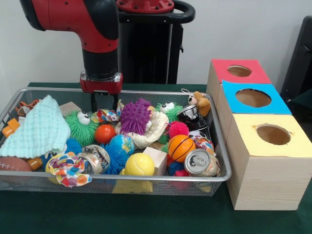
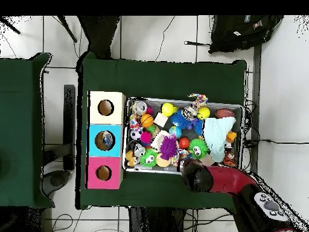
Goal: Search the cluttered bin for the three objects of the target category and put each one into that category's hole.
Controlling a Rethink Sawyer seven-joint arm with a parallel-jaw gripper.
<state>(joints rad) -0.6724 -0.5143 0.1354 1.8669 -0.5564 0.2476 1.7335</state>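
Front view shows the gripper with fingers spread and holding nothing, low over the bin's far edge; the orange ball lies just below, slightly toward the near edge.

Green-covered table. Two things sit directly on it: a wire mesh bin packed with toys, and just beside it a wooden box with three holes, tops red, blue and yellow.
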